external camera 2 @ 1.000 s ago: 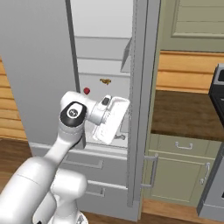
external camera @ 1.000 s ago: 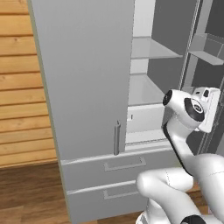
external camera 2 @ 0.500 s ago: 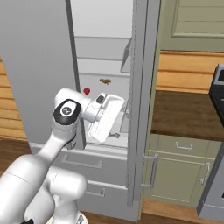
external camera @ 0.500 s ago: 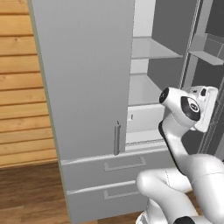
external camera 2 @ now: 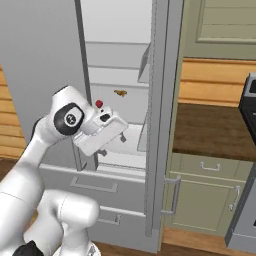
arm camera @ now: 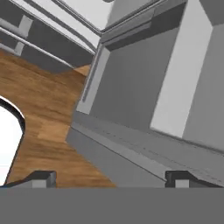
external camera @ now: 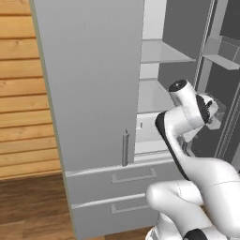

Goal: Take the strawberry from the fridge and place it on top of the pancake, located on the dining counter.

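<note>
One tiny bright red strawberry (external camera 2: 99,104) sits on the fridge (external camera 2: 125,90) shelf, above and behind the empty, wide-open claw (arm camera: 109,178).

Wood-plank wall (external camera: 23,103), dark-topped counter (external camera 2: 210,132) — green cabinets (external camera 2: 210,195) below

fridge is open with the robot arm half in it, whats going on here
The robot has its arm at the open fridge, right door swung wide. The gripper is open and holds nothing. A strawberry sits on a shelf inside, just above the hand in the right base view, with a small yellowish-brown scrap further back. Nothing has been picked up yet.
</note>
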